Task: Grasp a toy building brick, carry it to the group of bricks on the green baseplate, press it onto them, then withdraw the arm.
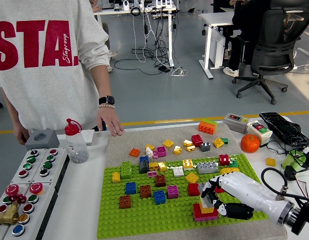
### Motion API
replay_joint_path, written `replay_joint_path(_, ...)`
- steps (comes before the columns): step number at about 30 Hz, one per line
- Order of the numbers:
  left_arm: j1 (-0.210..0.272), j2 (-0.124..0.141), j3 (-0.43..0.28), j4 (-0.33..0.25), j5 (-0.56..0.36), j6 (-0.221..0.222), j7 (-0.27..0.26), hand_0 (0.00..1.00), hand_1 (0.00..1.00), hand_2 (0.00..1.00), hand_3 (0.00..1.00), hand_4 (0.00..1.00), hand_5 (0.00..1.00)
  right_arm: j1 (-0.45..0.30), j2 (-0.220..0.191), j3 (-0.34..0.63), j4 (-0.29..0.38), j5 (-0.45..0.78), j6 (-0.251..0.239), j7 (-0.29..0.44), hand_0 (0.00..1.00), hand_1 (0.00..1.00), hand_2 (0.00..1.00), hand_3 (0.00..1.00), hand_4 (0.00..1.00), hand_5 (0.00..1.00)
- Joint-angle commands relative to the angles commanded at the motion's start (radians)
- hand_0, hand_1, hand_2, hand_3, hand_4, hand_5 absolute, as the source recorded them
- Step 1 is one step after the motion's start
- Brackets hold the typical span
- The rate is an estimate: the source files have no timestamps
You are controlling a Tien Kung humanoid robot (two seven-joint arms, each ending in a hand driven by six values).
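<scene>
Right hand [213, 198] fingers clamp the grey brick [208, 209] atop the yellow and red stack [203, 214]; off-centre pressure could tip it.

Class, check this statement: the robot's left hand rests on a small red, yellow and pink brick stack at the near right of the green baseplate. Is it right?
One thing is wrong: it is the right hand, reaching in from the picture's right, not the left. The head view shows it on the brick stack at the near right of the green baseplate.
</scene>
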Motion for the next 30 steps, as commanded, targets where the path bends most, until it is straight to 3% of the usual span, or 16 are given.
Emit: replay_joint_path(30, -0.001, 0.001, 0.003, 0.0, -0.003, -0.001, -0.001, 0.67, 0.615, 0.578, 0.46, 0.237, 0.998, 0.004, 0.001, 0.005, 0.004, -0.018, 0.004, -0.006, 0.454, 0.575, 0.632, 0.575, 0.218, 0.23)
